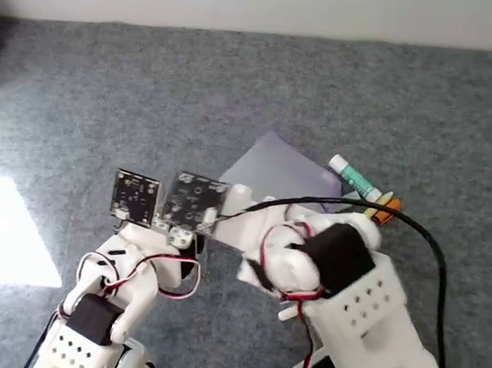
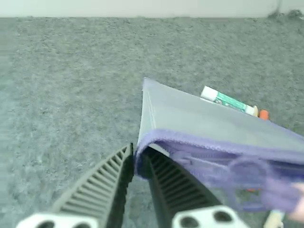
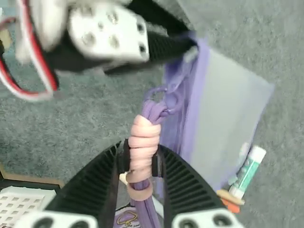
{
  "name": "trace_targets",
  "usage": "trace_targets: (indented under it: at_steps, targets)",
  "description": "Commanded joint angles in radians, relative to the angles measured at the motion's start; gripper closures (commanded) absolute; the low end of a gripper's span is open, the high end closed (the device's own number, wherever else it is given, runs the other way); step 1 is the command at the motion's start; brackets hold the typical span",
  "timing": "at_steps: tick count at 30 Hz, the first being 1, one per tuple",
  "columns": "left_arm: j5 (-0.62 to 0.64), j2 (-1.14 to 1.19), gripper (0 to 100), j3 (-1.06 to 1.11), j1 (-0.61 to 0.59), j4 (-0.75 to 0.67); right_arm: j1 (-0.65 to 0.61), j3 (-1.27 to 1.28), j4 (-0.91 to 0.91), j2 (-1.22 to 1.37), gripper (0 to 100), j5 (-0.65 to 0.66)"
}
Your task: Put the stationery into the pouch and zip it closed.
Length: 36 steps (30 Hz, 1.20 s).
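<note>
Right fingers (image 3: 95, 185) tight on pink zip pull (image 3: 142, 142) — left fingers (image 2: 109, 180) tight on translucent lilac pouch (image 2: 199, 118)

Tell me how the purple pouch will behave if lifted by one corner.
Probably floppy: the pouch curls and sags at its edge, beside the left gripper pinching its corner. Likely light: it looks thin and flat. It might catch on the rough grey table cover.

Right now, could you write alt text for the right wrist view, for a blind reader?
The right gripper is shut on the pink-and-purple pull cord of a purple pouch. The left gripper clamps the pouch's other end; a glue stick lies beside it on grey carpet.
</note>
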Motion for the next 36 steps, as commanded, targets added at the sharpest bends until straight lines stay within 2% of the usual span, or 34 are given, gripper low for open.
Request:
trace_targets:
  at_steps: [1,8,11,17,22,24,29,36]
  targets:
    - [0.006,0.009,99,-0.062,-0.077,0.044,0.130,0.037,0.044,-0.099,98.9,0.029]
    - [0.006,0.008,99,-0.134,-0.094,0.158,0.397,0.075,0.042,-0.223,98.9,0.178]
    - [0.006,0.008,99,-0.202,-0.094,0.229,0.453,0.074,0.042,-0.226,98.9,0.207]
    - [0.003,0.008,99,-0.338,-0.081,0.390,0.463,0.069,0.042,-0.232,98.9,0.209]
    - [0.006,0.008,99,-0.463,0.046,0.519,0.464,0.069,0.041,-0.232,98.9,0.207]
    - [0.006,0.008,99,-0.484,0.055,0.549,0.475,0.069,0.041,-0.232,98.9,0.207]
    - [0.006,0.008,99,-0.486,0.028,0.571,0.555,0.069,0.041,-0.232,98.9,0.209]
    - [0.002,0.008,98,-0.441,0.032,0.563,0.567,0.068,0.038,-0.232,98.9,0.207]
